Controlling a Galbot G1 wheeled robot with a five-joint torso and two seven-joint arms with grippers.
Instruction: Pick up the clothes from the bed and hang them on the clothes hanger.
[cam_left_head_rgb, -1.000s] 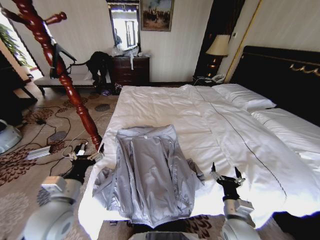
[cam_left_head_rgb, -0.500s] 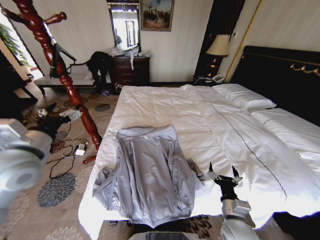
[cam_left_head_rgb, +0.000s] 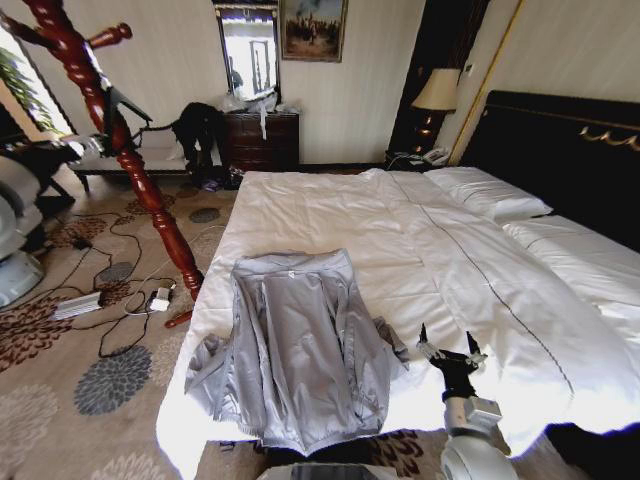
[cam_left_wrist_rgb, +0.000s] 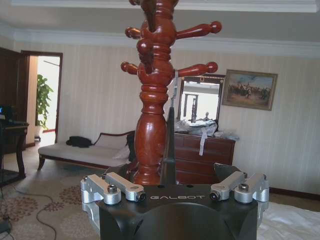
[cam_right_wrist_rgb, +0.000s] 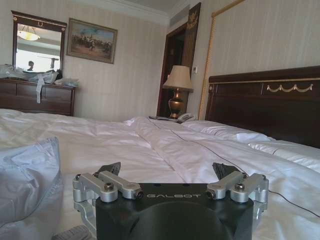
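The bed (cam_left_head_rgb: 330, 215) carries a smooth white duvet (cam_left_head_rgb: 470, 290); the light grey jacket (cam_left_head_rgb: 295, 345) lies spread flat near its foot, white pillows (cam_left_head_rgb: 487, 192) against the dark headboard (cam_left_head_rgb: 560, 140).

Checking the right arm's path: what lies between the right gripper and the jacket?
Only bare white duvet separates the right gripper from the jacket, per the head view.

The jacket (cam_left_head_rgb: 290, 345) was laid flat on the bed (cam_left_head_rgb: 420, 250), at its near left corner. The right gripper (cam_left_head_rgb: 447, 352) was held just right of the jacket, over the bed's near edge. The coat stand (cam_left_head_rgb: 120, 150) was positioned left of the bed, with the left gripper (cam_left_head_rgb: 95, 143) raised against it.
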